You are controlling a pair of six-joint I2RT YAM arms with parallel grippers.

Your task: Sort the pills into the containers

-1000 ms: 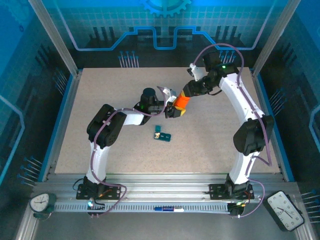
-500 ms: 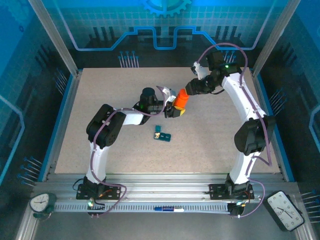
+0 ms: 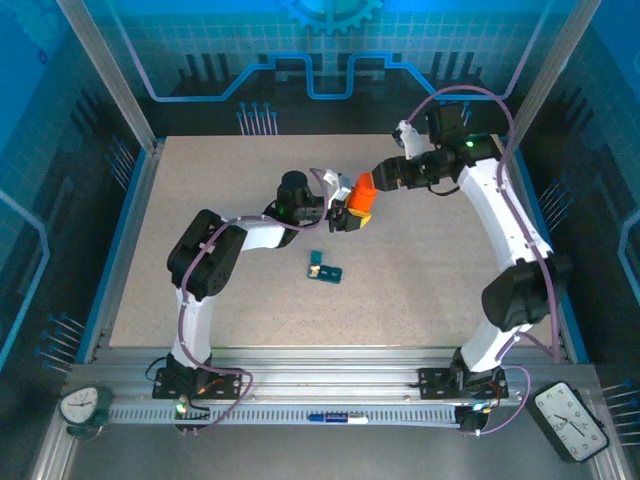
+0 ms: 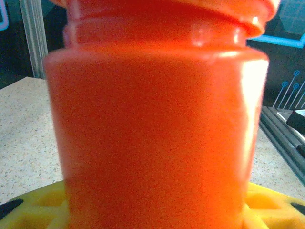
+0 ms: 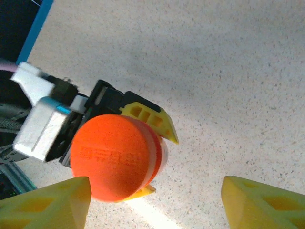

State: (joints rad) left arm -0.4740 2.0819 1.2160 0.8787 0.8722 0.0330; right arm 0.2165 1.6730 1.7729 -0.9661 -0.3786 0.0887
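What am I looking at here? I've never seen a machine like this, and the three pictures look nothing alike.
These are two robot arms bolted side by side at the near edge of a table. Each ends in a two-finger gripper. One picture looks down from above and behind the arms. The other two come from a small camera on each wrist. The left gripper is closed on an orange bottle; its own camera sits so close that the bottle looks huge. The right gripper is open, with its yellow fingers spread. It faces the bottle's cap end without touching it. A small teal pill box lies on the table.
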